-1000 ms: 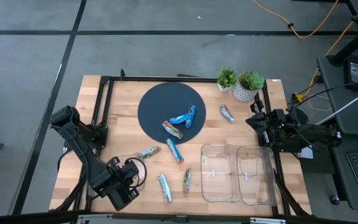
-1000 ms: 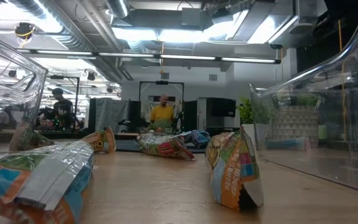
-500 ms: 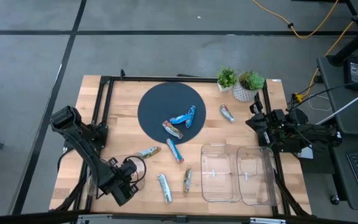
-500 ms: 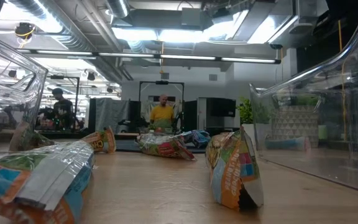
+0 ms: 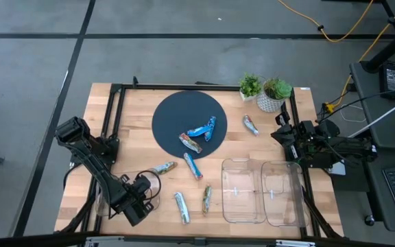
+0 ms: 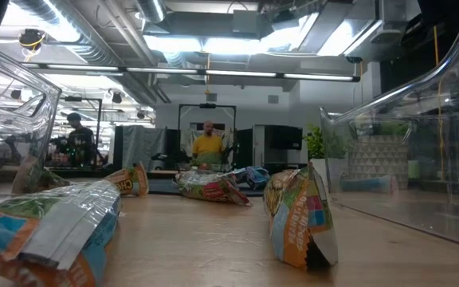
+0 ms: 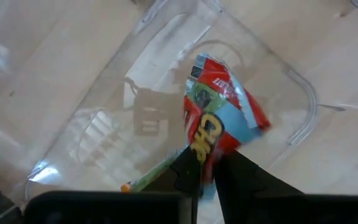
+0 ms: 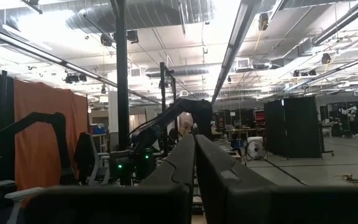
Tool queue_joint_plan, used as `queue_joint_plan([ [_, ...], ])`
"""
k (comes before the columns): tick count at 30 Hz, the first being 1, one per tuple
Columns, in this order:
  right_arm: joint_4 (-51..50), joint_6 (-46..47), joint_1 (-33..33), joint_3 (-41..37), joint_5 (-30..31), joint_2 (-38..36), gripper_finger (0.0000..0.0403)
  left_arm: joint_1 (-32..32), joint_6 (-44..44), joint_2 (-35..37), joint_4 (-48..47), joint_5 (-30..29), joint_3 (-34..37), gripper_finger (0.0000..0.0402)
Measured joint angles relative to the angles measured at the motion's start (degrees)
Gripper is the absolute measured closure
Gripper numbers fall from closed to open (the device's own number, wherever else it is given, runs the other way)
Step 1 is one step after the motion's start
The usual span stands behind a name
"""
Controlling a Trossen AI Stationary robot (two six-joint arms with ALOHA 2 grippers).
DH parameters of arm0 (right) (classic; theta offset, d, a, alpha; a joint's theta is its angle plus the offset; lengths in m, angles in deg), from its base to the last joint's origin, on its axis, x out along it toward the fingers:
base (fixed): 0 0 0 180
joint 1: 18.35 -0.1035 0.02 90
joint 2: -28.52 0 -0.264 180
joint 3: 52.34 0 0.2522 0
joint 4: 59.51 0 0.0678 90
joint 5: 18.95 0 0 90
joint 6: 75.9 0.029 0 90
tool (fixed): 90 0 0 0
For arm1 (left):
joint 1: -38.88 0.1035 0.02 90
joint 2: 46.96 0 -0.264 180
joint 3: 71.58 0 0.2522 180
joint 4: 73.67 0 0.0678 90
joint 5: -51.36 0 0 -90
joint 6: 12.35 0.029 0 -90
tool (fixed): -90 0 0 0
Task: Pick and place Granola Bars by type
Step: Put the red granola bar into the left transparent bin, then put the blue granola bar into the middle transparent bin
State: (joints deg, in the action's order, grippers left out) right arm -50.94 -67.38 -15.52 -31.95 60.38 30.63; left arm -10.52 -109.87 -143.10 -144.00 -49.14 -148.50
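Left arm: reaches from its base at the left edge of the high view down toward the lower left corner of the tabletop (image 5: 136,116). Left gripper (image 7: 205,167): closed on a red-orange granola bar (image 7: 219,124), held over a clear tray (image 7: 98,124) at that lower left corner. The bar's long axis runs away from the fingertips toward the upper right of the left wrist view; its near end is hidden between the fingers.

Right arm: folded at the right edge of the tabletop in the high view. Right gripper (image 8: 195,149): fingers pressed together, holding nothing, aimed level into the room.

Loose granola bars, high view: blue bar (image 5: 197,130) and a second blue bar (image 5: 210,128) on the dark round mat (image 5: 173,113), with a third bar (image 5: 190,143) at its lower edge; one bar (image 5: 251,125) right of the mat; four more (image 5: 193,165), (image 5: 162,167), (image 5: 182,207), (image 5: 206,200) on bare wood lower centre, lying at mixed angles.

Two clear trays (image 5: 244,206) sit at lower right, cut off in part by the frame rail. Two potted plants (image 5: 265,91) stand at the upper right.
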Motion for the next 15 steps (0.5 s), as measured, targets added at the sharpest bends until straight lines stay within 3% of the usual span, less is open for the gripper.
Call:
queue_joint_plan([
  [9,-0.11,0.00,0.00,0.00,0.02,0.00,0.0385,0.00,0.17,0.06,-0.40,-0.26,0.00,0.0331],
  [15,-0.59,0.00,0.00,0.00,0.02,0.00,0.0385,0.00,-0.46,2.00,-0.58,-4.27,0.00,0.0312],
])
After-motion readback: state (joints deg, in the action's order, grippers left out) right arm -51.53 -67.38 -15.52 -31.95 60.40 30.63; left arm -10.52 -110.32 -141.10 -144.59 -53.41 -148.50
